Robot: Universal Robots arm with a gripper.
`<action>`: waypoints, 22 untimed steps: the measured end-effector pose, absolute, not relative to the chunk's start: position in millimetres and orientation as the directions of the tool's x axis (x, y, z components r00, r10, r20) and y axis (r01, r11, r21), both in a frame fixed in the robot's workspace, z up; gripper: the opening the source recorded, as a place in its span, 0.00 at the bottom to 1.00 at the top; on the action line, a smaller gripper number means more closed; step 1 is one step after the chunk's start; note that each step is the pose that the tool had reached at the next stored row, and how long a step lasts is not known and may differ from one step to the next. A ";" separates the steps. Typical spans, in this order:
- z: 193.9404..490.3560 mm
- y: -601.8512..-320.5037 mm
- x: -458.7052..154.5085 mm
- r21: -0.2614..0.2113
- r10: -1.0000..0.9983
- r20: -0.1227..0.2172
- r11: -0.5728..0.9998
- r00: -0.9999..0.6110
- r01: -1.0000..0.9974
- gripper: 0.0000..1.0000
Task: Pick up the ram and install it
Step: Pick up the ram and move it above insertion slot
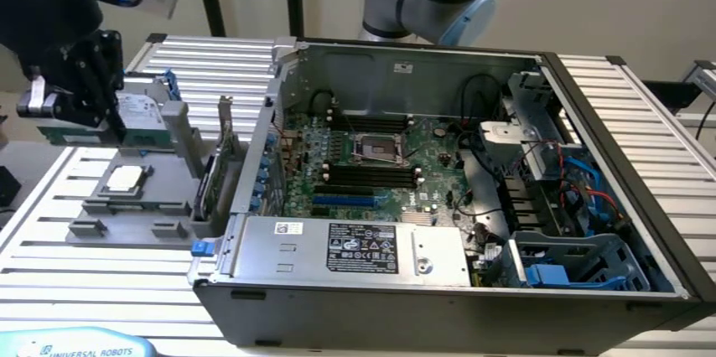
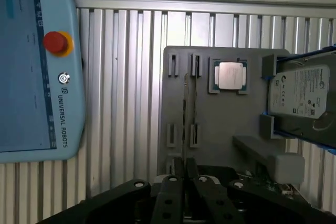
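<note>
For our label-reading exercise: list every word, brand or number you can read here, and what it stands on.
"UNIVERSAL ROBOTS": on the light-blue teach pendant.
Power supply sticker: too small to read.
Hard drive label: too small to read.

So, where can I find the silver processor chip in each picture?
Exterior view: the processor chip lies on the grey holder plate, at the exterior view's left, outside the computer case.
Wrist view: the processor chip sits in a square pocket of the same plate, beside the hard drive.
Shared landmark: the hard drive with its white label, at the plate's edge.
</note>
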State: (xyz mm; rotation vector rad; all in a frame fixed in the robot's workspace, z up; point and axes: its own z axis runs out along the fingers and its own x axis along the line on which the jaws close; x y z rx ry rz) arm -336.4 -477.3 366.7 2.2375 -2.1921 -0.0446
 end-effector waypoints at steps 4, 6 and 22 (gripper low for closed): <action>384.5 -476.6 -319.3 0.026 -1.000 -0.014 -0.021 0.020 -0.999 0.14; 392.4 -476.4 -310.2 0.026 -1.000 -0.014 -0.021 0.020 -0.999 0.14; 431.8 -475.3 -237.4 0.026 -1.000 -0.014 -0.021 0.020 -0.999 0.14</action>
